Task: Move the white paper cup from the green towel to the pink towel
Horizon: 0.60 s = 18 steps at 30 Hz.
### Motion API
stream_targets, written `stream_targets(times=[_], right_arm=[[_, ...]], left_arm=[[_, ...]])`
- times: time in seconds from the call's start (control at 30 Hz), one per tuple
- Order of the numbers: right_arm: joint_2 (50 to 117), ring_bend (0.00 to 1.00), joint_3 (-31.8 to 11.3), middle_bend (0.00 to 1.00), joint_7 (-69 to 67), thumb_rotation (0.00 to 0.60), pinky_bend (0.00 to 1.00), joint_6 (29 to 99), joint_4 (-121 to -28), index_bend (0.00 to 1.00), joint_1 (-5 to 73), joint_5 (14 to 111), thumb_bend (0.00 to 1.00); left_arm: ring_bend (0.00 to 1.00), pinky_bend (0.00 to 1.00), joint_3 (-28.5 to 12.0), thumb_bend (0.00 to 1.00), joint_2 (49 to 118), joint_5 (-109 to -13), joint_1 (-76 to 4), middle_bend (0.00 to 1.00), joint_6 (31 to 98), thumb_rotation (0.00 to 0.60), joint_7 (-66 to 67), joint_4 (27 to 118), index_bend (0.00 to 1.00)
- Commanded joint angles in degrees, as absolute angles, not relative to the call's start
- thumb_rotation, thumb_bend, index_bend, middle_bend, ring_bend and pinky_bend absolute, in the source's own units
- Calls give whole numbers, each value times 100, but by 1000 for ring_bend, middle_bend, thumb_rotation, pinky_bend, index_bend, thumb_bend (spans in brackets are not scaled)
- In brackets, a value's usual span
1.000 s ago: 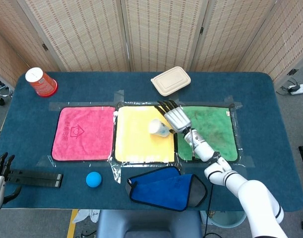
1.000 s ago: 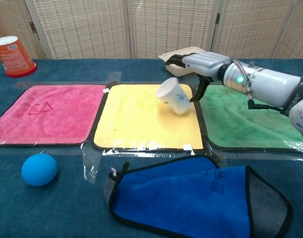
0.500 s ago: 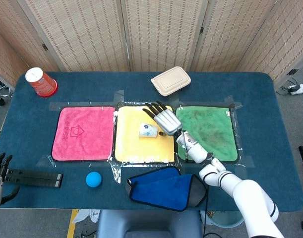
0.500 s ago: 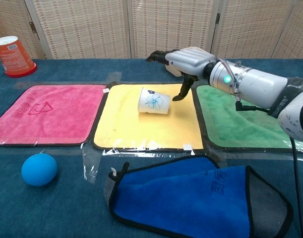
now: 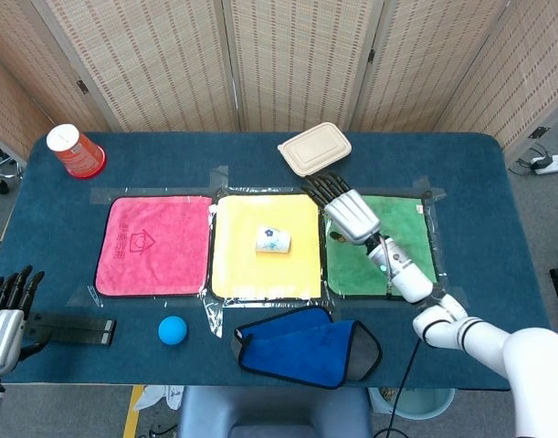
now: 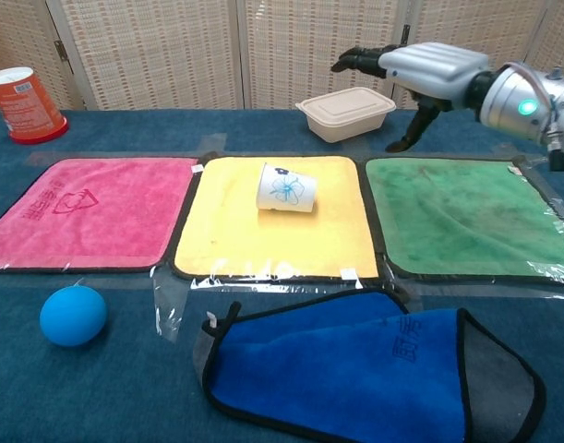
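My right hand (image 6: 420, 69) hangs open and empty above the green towel (image 6: 466, 217), the white paper cup (image 6: 286, 187) lies tipped on the yellow towel (image 6: 272, 235), short of the pink towel (image 6: 83, 212) further left, and I judge a withdrawal of the hand comes next.
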<state>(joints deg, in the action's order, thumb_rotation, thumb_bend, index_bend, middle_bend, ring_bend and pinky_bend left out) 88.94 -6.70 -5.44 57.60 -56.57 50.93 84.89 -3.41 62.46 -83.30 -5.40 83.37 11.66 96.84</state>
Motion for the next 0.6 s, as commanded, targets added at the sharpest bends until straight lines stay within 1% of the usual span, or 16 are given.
stream_targets(times=[0.03, 0.13, 0.2, 0.23, 0.3, 0.4, 0.5, 0.57, 0.6], right_arm=[[8277, 0, -612, 0, -136, 600, 0, 6034, -6321, 0, 4693, 8364, 205], [7779, 0, -565, 0, 83, 600, 0, 6199, -6875, 0, 4416, 8283, 204], [7450, 0, -516, 0, 228, 600, 0, 6327, -7235, 0, 4218, 8248, 203], [7318, 0, -491, 0, 285, 600, 0, 6377, -7380, 0, 4133, 8233, 202], [7046, 0, -439, 0, 404, 600, 0, 6487, -7677, 0, 3944, 8190, 202], [6741, 0, -380, 0, 515, 600, 0, 6621, -8017, 0, 3702, 8132, 203], [6514, 0, -340, 0, 565, 600, 0, 6725, -8276, 0, 3507, 8099, 202], [6408, 0, -326, 0, 597, 600, 0, 6784, -8399, 0, 3412, 8096, 202], [6354, 0, -320, 0, 616, 600, 0, 6815, -8468, 0, 3358, 8098, 202]], left_arm=[[68, 0, -424, 323, 6228, -8451, -714, 39, 8222, 600, 1190, 9682, 62], [69, 0, -524, 326, 6214, -8609, -980, 39, 8029, 600, 1136, 9647, 76], [70, 0, -581, 350, 6188, -8739, -1234, 39, 7777, 600, 1014, 9594, 99], [71, 0, -600, 379, 6175, -8808, -1365, 39, 7635, 600, 930, 9563, 108], [72, 0, -644, 477, 6171, -8964, -1701, 44, 7266, 600, 645, 9471, 120], [86, 0, -697, 662, 6239, -9279, -2227, 68, 6782, 600, 233, 9269, 134], [93, 0, -739, 738, 6286, -9624, -2758, 81, 6357, 600, 90, 9127, 138], [94, 0, -771, 745, 6305, -9785, -3073, 85, 6101, 600, 32, 9103, 135], [91, 0, -785, 745, 6286, -9848, -3291, 86, 5871, 600, -24, 9129, 129]])
